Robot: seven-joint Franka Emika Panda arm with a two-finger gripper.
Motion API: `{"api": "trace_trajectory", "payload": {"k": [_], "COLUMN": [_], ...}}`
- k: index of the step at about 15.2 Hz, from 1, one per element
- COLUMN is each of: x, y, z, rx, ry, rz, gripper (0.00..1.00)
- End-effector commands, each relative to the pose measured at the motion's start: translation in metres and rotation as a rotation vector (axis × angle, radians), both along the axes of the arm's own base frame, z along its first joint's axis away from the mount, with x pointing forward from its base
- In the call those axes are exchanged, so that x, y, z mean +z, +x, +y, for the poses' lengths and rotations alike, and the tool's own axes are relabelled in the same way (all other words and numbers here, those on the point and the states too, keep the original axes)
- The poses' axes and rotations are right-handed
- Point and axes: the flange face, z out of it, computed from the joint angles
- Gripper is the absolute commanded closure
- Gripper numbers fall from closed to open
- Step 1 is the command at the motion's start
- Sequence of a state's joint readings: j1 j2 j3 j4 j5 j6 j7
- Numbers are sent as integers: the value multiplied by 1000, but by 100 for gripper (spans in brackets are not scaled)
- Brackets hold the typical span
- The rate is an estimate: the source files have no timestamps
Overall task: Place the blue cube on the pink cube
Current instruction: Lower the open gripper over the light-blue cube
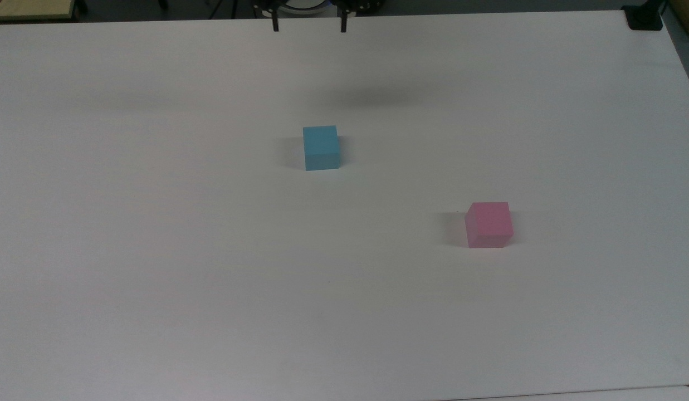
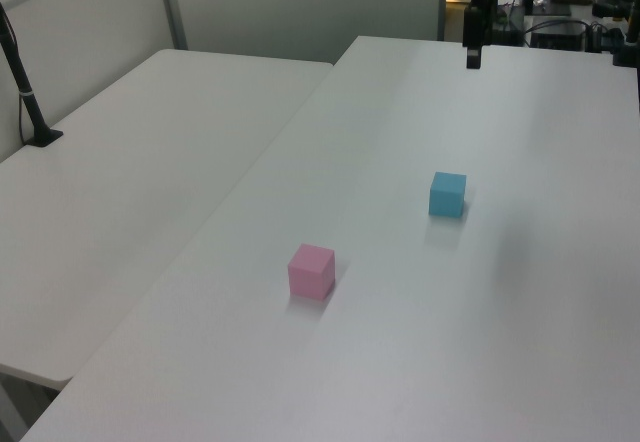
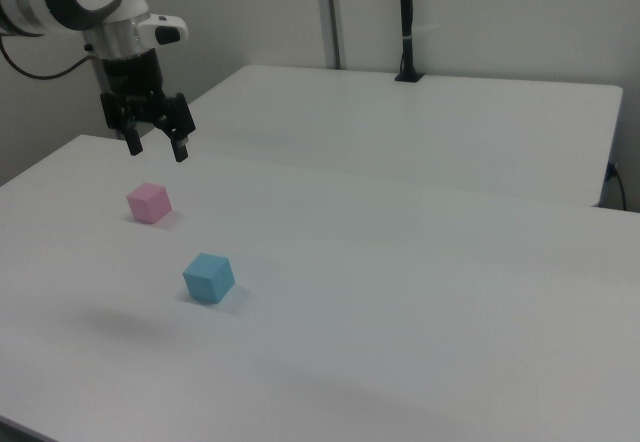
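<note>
plainly matte, unmarked sky-blue blue cube (image 1: 321,147).

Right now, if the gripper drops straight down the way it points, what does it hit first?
Most likely bare table. The open gripper points downward and hangs above the surface, apart from both cubes. In the top view the gripper sits at the far edge, well behind the blue cube and the pink cube. Exact depth is uncertain.
</note>
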State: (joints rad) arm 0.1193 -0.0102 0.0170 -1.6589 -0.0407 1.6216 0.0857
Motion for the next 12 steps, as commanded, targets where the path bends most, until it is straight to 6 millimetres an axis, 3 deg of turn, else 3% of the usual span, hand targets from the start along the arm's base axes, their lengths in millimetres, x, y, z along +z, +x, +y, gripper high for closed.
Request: {"api": "trace_trajectory", "payload": {"k": [1,6,8,12], "x": [-32,-156,-180,-226], "y": [9,30,37,32], "z": [14,20,22,28], "rx": [-2,8,11,35], "ry": [16,13,12,3], "rz": [-7,19,27,22], "gripper": [0,0,0,0]}}
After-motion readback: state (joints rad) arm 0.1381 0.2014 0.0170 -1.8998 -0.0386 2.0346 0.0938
